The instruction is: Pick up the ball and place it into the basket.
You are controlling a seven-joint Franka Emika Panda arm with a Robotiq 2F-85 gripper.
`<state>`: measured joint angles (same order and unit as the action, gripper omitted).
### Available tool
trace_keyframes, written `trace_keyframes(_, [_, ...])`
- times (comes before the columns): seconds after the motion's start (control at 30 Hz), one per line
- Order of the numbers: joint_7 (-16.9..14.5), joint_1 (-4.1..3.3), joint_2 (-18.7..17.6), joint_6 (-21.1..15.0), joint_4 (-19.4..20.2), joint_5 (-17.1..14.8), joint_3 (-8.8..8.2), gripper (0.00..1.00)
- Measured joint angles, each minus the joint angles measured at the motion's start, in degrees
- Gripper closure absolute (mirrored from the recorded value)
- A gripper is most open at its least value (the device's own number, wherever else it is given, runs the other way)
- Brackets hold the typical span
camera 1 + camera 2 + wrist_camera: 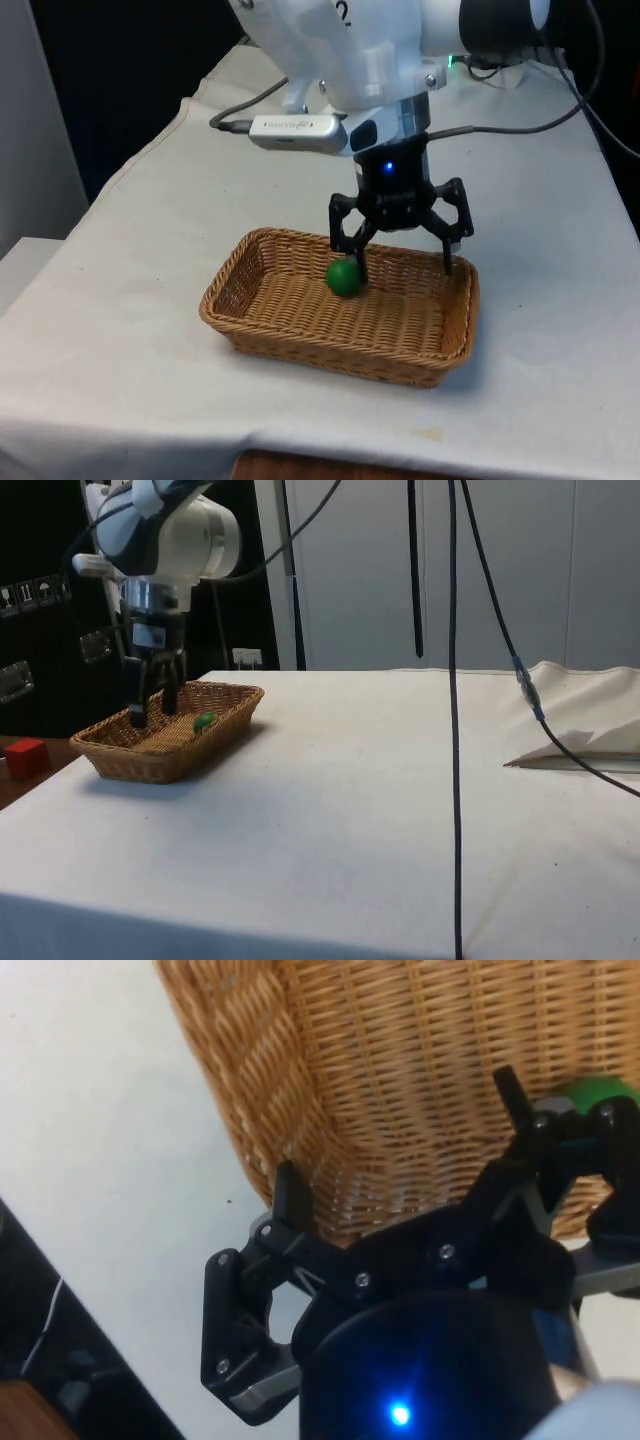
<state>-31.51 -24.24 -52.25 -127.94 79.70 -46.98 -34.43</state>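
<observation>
small green ball (345,277) lies in woven wicker basket (300,345) | black two-finger gripper (403,262) released, spread wide | placement looks done, retreat left

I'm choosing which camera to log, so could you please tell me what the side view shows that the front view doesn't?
Side view alone: a red block off the table's edge beyond the basket, and cables hanging across the picture. Front view alone: the hand spread open, one finger beside the green ball. Both: the ball lying inside the basket on the white cloth.

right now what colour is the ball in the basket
Green; the ball shows best in the front view, lying in the tan wicker basket.
</observation>
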Motion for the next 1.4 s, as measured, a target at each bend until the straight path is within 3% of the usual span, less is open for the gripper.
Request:
trace_keyframes(0.23, [0.74,-0.80,2.35,1.78,0.57,1.32,-0.92,0.00])
trace_keyframes(0.6, [2.35,-2.01,6.82,2.41,3.09,5.21,-0.97,0.00])
trace_keyframes(1.4, [5.73,-5.33,18.28,3.21,12.78,17.13,-0.57,0.00])
